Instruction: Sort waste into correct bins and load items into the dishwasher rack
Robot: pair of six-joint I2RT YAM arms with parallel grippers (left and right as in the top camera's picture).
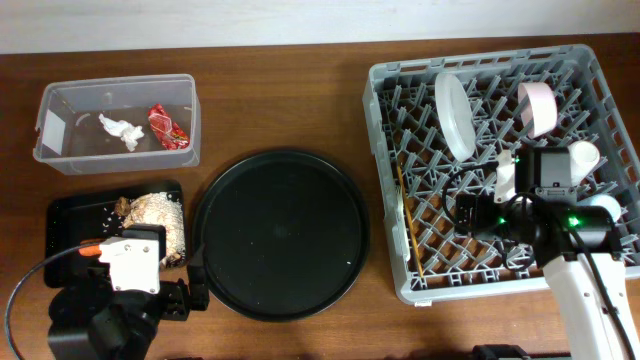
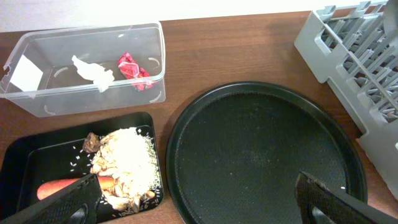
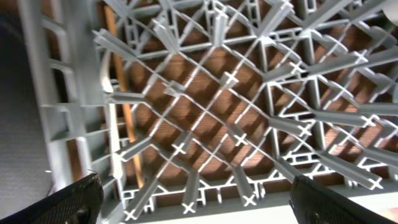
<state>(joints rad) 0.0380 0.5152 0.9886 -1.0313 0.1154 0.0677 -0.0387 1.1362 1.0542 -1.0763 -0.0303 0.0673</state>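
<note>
The clear tub at the back left holds the white tissue and the red wrapper. In the shallow black tray lie flaky scraps, a carrot and a brown lump. My left gripper hangs open over the gap between that tray and the round tray, holding nothing. The grey rack carries the plate, pink bowl, small white cup and chopstick. My right gripper stands open and empty above the rack's lattice floor.
A large round black tray lies between the bins and the rack, with only crumbs on it. Bare wooden table runs along the back. The rack's near left wall is close to my right gripper's left finger.
</note>
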